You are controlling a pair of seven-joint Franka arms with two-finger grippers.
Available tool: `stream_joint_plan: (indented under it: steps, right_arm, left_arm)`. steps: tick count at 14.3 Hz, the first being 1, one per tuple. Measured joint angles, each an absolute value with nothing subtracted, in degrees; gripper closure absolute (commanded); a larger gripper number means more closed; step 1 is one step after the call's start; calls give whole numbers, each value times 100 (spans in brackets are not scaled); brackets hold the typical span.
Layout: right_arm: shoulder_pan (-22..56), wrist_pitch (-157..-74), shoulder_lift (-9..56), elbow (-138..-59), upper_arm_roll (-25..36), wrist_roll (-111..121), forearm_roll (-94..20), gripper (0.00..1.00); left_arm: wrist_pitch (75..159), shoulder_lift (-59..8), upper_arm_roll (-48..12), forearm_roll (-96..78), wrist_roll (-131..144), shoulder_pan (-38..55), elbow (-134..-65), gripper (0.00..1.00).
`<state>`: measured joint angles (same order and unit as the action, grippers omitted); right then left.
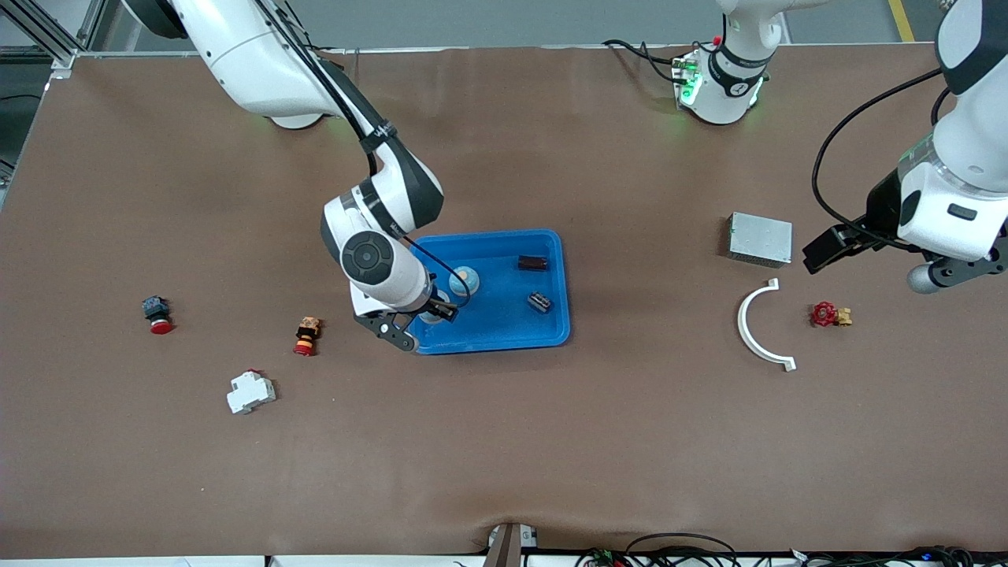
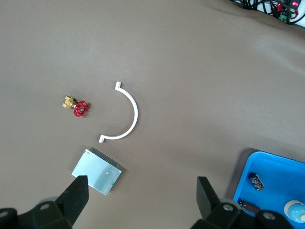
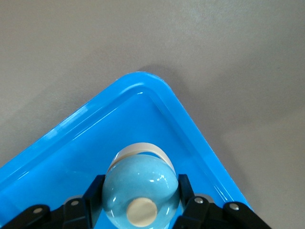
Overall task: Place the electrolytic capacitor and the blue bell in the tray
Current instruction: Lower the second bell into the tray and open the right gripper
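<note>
Release is the step in hand: the right hand [image 3: 140, 202] grips the blue bell [image 3: 139, 193] low over the tray [image 1: 551, 335], near the corner toward the right arm's end. Spreading the fingers gently and lifting straight up should avoid tipping it. The electrolytic capacitor [image 1: 533, 262] already lies inside. The left hand [image 2: 143, 198] waits open above the desk [image 1: 504, 441].

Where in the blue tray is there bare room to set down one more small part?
Bare floor lies along the tray rim nearest the camera, between the held blue bell and the small dark part, and mid-tray. Crowded: the corner where the right gripper grips that bell, beside a second bell.
</note>
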<state>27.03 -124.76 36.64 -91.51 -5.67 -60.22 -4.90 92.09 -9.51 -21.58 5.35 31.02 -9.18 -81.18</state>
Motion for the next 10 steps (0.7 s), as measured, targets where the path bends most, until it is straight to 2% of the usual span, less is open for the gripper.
stream_joint_plan:
  steps: [10]
  right_arm:
    - [3009, -12560, 4203, -8727, -561, -6687, -194, 100]
  left_arm:
    - [9208, -917, -2248, 534, 3076, -901, -8122, 0]
